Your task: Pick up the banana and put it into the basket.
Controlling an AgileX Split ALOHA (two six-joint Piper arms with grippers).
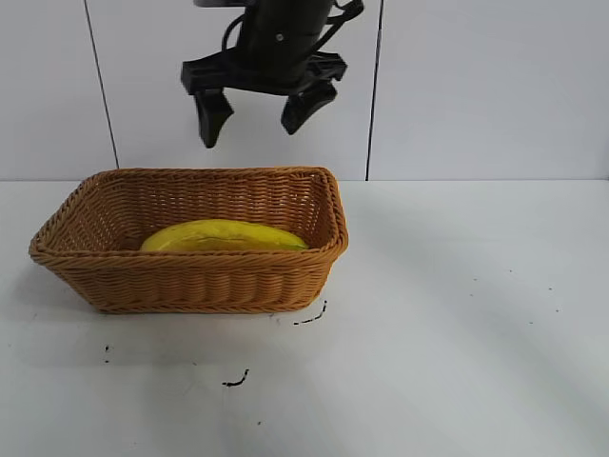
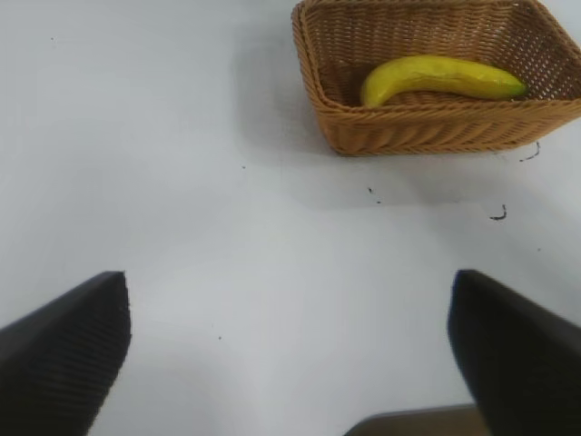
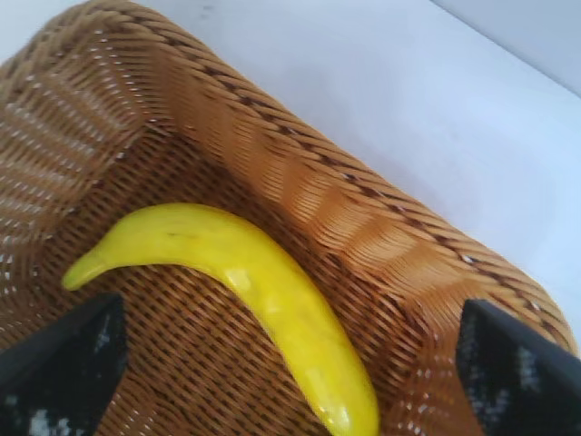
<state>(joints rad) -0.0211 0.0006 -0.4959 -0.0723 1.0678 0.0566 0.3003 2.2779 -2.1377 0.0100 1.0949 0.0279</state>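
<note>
- left end effector: seen only in its own wrist view, fingers spread wide apart, holding nothing, over bare white surface, well apart from the basket
- basket: tan wicker, rectangular, sits on the surface in the left half of the exterior view, upright, long side facing the camera
- banana: lies inside the basket on its floor, lengthwise, toward the basket's right end in the exterior view; the near wall hides its lower part there; right wrist view shows it whole, curved, no finger touching it
- right end effector: hangs above the basket, over its right-centre part, clear of the rim, fingers apart and empty; right wrist view looks straight down into the basket with both finger tips at the frame edges
- nothing lies between the right end effector and the banana
- small dark scuff marks on the surface just in front of the basket, a few more specks farther right
- white wall behind with two dark vertical seams
</note>
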